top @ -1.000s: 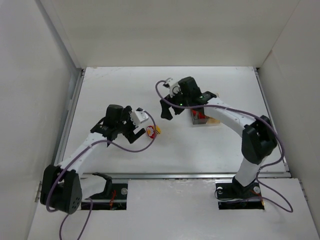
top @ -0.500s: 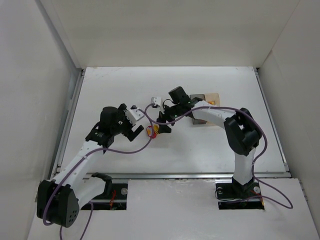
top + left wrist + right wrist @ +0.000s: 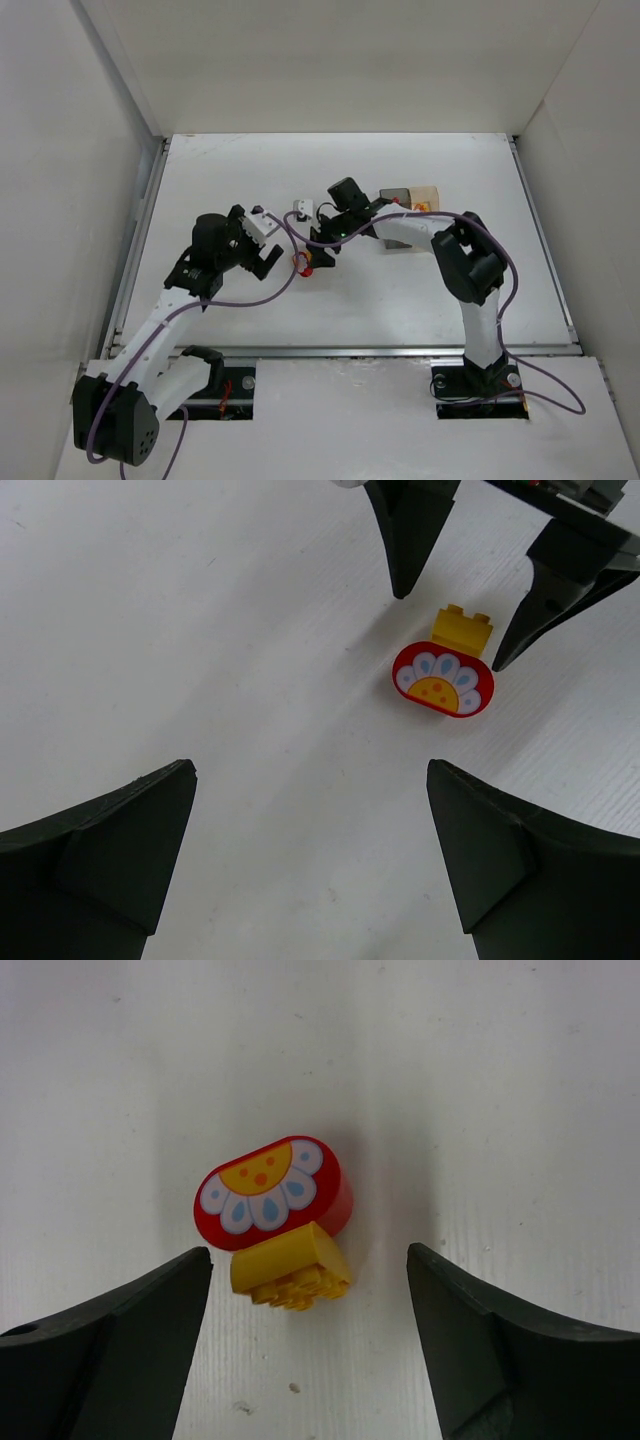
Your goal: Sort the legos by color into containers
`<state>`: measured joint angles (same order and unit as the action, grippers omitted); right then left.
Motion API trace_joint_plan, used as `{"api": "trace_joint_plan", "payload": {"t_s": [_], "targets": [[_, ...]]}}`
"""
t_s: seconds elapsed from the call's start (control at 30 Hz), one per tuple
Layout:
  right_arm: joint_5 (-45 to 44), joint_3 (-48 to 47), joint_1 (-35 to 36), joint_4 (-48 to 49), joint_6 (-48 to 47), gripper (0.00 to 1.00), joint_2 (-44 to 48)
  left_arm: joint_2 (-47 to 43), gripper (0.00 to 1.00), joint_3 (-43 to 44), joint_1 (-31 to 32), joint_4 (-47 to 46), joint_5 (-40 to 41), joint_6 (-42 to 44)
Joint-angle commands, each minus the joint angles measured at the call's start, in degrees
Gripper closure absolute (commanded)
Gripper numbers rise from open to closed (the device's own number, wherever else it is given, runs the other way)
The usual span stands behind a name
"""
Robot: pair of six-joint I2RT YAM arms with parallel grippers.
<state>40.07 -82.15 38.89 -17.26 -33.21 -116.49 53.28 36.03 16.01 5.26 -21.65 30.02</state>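
Observation:
A round red lego with a white flower face lies flat on the white table, and a small yellow lego rests against it. My right gripper stands open low over them, one finger on each side of the yellow lego, touching neither. From the top both legos show as one small cluster just beside the right gripper. My left gripper is open and empty, set back from the red lego and the yellow lego. The joined containers, smoky grey and amber, sit behind the right arm, partly hidden.
White walls enclose the table on the left, back and right. The right arm's forearm crosses over the containers. The two grippers face each other closely across the legos. A metal rail runs along the near edge.
My right gripper has moved toward the near edge from left of the containers and come down around the legos, its jaws narrowing a little. My left gripper has risen a little, still open.

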Motion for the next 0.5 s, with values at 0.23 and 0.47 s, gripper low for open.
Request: {"api": "trace_joint_plan", "payload": {"t_s": [0.23, 0.47], "targets": [[1.2, -2.6, 1.1, 2.9, -0.1, 0.51, -2.5, -1.6, 0.00, -0.3, -0.1, -4.1, -0.4, -1.6], [1.2, -2.0, 1.1, 2.9, 3.8, 1.00, -0.9, -2.1, 0.00, -0.8, -0.1, -2.8, -2.4, 1.2]]}}
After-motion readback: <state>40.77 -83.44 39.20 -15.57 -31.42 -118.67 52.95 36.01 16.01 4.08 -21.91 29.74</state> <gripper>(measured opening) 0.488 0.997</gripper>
